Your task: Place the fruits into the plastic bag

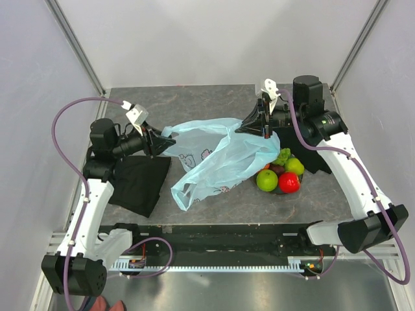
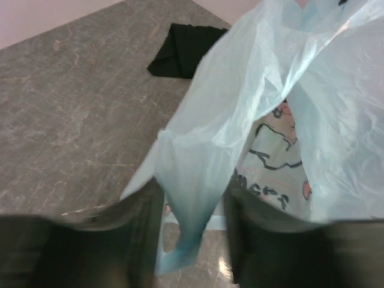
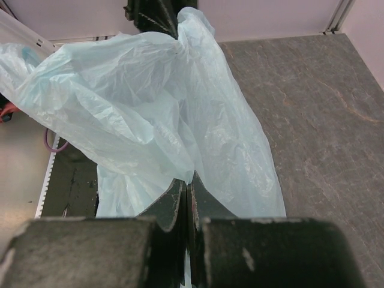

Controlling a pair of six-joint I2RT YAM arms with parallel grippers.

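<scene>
right jaws clenched on the plastic bag (image 1: 214,159), holding its top edge up off the counter (image 1: 194,103). left jaws parted, straddling a fold of the bag, not pinching it as far as i can see. fruits (image 1: 283,173) heaped just beside the bag on the right arm's side, outside it. black cloth (image 1: 139,184) on the bag's other side.

TOP VIEW: orange (image 1: 266,166) and dark purple fruit (image 1: 277,170) showed only as slivers behind the plastic bag (image 1: 217,159) | LEFT WRIST: left gripper (image 2: 191,240) fingers (image 2: 270,246) were a dark blur, their contact with the bag strip between them unclear; bag ran off the top and right edges | RIGHT WRIST: bag cut by left edge
</scene>
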